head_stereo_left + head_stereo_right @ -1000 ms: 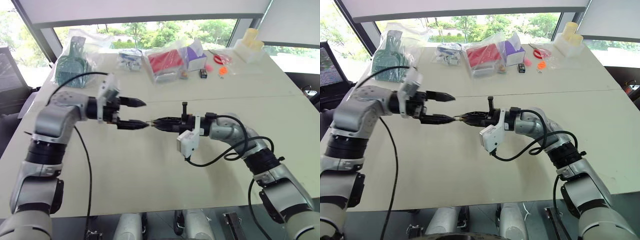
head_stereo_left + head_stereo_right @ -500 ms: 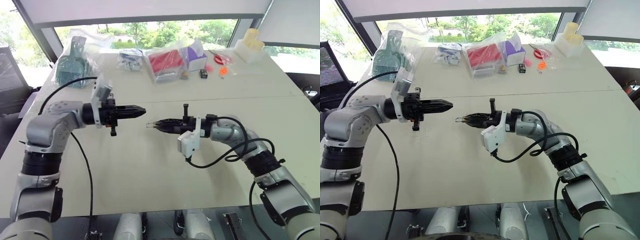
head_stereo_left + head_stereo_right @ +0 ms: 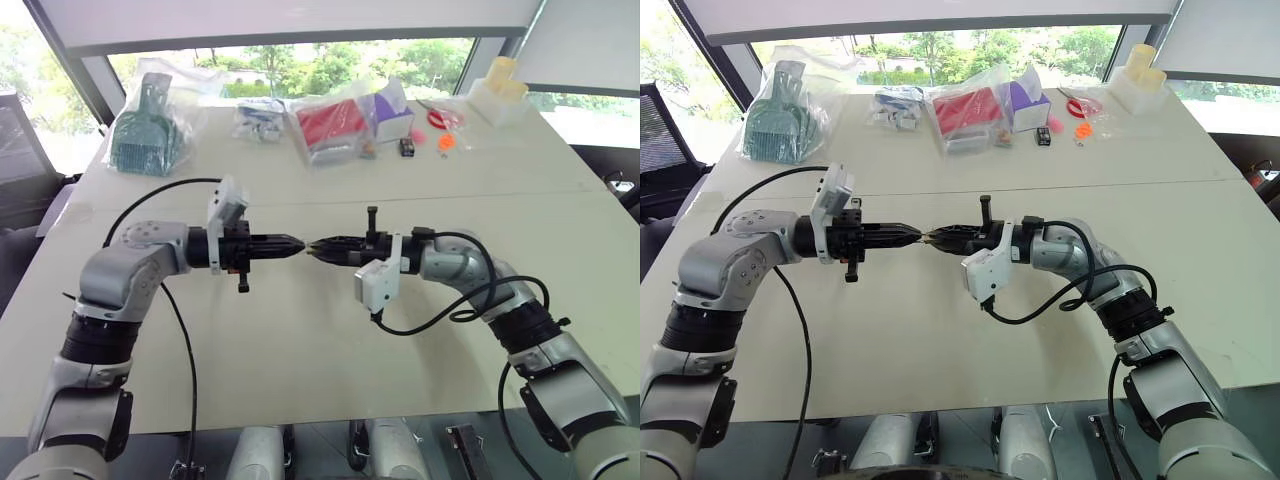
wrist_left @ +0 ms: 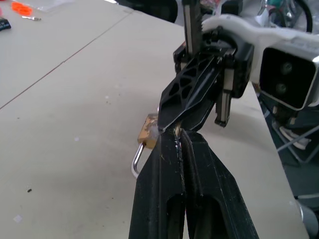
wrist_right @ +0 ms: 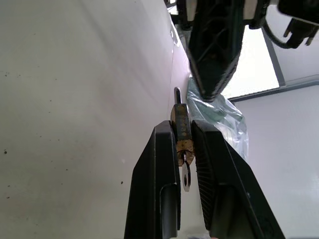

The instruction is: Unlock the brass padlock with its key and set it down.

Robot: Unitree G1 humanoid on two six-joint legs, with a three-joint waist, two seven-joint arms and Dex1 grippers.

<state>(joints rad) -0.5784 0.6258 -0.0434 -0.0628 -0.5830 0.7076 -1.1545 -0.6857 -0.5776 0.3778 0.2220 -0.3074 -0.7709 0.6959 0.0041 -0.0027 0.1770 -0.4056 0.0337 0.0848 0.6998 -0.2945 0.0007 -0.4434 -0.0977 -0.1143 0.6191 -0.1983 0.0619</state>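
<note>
Above mid-table [image 3: 300, 340], left gripper [image 3: 297, 244] clenched, tip to tip with right gripper [image 3: 313, 248], which grips the padlock [image 3: 929, 238]. Far edge clutter: green bag [image 3: 145, 125], red pack [image 3: 333, 125], scissors [image 3: 440, 117], well apart, nothing blocking. Left wrist view: padlock [image 4: 148, 132] beside the fingertips, shackle hanging. Right wrist view: padlock [image 5: 181, 130] pinched between fingers [image 5: 159, 169], key [image 5: 186, 175] below.

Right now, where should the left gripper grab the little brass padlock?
Probably by the silver shackle, coming from the left gripper's own side. The right gripper clamps the brass padlock by its flat sides, and the key end sits tucked between its fingers. That leaves the shackle loop, poking out beyond them, as the free part.
</note>
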